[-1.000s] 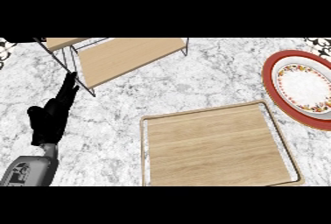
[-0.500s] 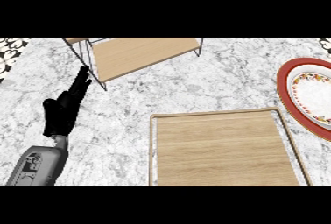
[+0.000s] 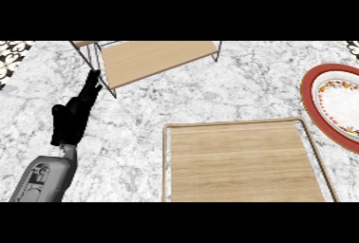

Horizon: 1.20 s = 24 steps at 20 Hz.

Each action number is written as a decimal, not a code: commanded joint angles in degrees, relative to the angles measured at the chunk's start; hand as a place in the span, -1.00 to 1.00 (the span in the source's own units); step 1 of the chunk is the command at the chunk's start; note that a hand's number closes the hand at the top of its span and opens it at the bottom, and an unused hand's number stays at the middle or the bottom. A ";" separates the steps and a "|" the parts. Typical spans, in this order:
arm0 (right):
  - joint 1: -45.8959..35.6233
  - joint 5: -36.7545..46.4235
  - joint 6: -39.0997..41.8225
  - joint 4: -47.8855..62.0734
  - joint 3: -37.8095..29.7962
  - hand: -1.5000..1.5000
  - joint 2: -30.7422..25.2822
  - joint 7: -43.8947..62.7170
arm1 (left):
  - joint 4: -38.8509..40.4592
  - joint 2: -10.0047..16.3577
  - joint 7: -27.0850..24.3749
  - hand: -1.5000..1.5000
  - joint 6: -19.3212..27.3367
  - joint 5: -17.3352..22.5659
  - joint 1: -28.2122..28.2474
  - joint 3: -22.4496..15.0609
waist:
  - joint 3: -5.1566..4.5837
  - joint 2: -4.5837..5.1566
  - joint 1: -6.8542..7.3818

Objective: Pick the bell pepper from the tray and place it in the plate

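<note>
Red-rimmed plate [image 3: 310,102] (floral band), marbled counter [image 3: 231,90].

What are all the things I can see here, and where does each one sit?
Counter: one, white and grey marble, fills the view.
Tray: one, light wood with a pale rim, lower middle, nothing on it.
Plate: one, red rim, white centre with a flowered band, right edge, partly cut off.
Wooden stand: one, light wood on thin dark wire legs, top, left of centre.
Patterned patches: two, black and white, top corners.
Bell pepper: none in view.
Left hand: one, black, left side, fingers straight, pointing toward the stand.
Left forearm: one, grey, lower left.
Right hand: not in view.
</note>
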 commanded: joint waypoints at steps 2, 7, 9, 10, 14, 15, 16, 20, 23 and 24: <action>-5.60 8.04 -8.10 3.59 6.21 1.00 6.13 6.16 | 0.72 -1.13 1.34 0.00 0.19 -0.88 -2.08 -0.54 | -0.06 0.04 -0.06; -7.74 5.99 -3.70 14.00 3.91 -1.00 9.96 7.73 | 0.70 -0.52 1.78 0.00 -0.53 -0.55 -2.91 0.70 | 0.00 0.15 -0.08; -7.86 5.13 -5.46 16.12 2.71 -1.00 11.91 6.08 | 1.47 -0.60 -0.94 0.00 -0.43 -1.34 -0.86 0.68 | 0.01 0.19 -0.11; -9.74 5.62 -4.01 18.05 2.61 -1.00 9.75 5.44 | -0.09 -0.50 1.98 0.00 -0.71 -1.19 -3.55 0.51 | 0.07 0.34 0.26; -10.17 2.46 -2.67 20.12 -0.53 -1.00 10.72 1.93 | -0.35 -0.51 0.74 0.00 -1.21 -1.01 -1.07 0.82 | 0.12 0.43 0.53; -10.78 1.16 0.71 19.52 -1.29 -1.00 10.44 1.17 | 0.94 1.01 -2.23 0.00 -3.10 0.50 0.81 2.63 | 0.02 0.16 -0.06; -11.42 -0.38 1.01 20.38 -2.87 -1.00 11.26 1.17 | 1.87 -2.28 -1.06 0.00 -0.46 -1.43 -2.14 0.33 | 0.10 0.45 -0.08; -10.59 -7.33 5.88 21.52 -9.62 -1.00 7.43 -0.36 | -1.34 -0.35 2.11 0.00 -1.56 -0.56 -0.89 1.36 | 0.07 -0.01 -0.72; -11.19 -11.11 10.78 23.37 -13.64 -1.00 1.82 1.54 | 0.25 -0.52 1.69 0.00 -0.91 -1.65 -3.02 1.33 | 0.12 0.32 -1.10; -10.23 -12.22 8.35 23.69 -14.85 -1.00 2.46 2.07 | 0.63 -0.90 -0.65 0.00 -1.27 -1.03 -0.20 1.64 | 0.07 0.27 -0.82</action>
